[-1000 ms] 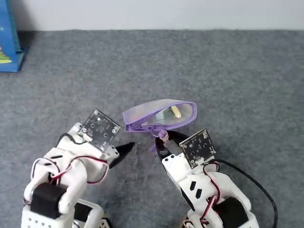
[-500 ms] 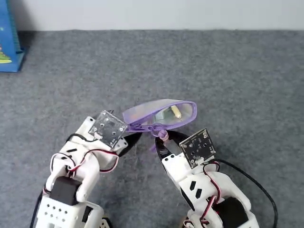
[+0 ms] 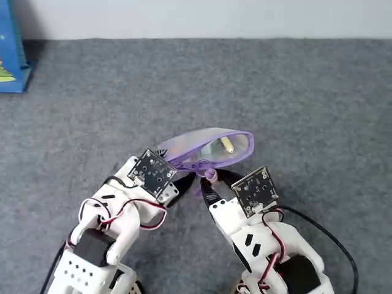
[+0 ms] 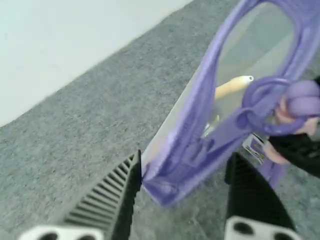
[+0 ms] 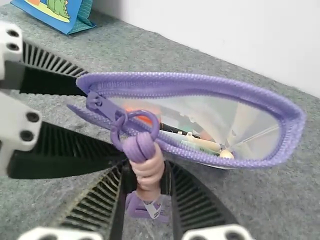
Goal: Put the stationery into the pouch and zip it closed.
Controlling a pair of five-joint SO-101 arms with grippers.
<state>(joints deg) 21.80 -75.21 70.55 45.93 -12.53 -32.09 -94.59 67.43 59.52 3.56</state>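
Observation:
The see-through purple pouch (image 3: 190, 146) hangs above the grey carpet with its mouth gaping. Stationery sits inside it, including a cream-tipped pen (image 3: 227, 144) (image 4: 232, 86) (image 5: 202, 145). The zip slider (image 5: 95, 102) is at the pouch's left end. My right gripper (image 3: 209, 184) (image 5: 146, 200) is shut on the zipper charm (image 5: 145, 162), a purple and pink pull hanging from the slider. My left gripper (image 3: 180, 180) (image 4: 182, 200) is open, one finger on either side of the left corner of the pouch (image 4: 172, 175). Its black fingers (image 5: 55, 155) also show in the right wrist view.
A blue box (image 3: 12, 49) (image 5: 55, 12) stands at the far left against the white wall. Grey carpet (image 3: 306, 92) stretches free behind and to the right of the pouch.
My left arm has swung right and forward, so its open fingers now straddle the pouch's left end. The right arm and the pouch have stayed put.

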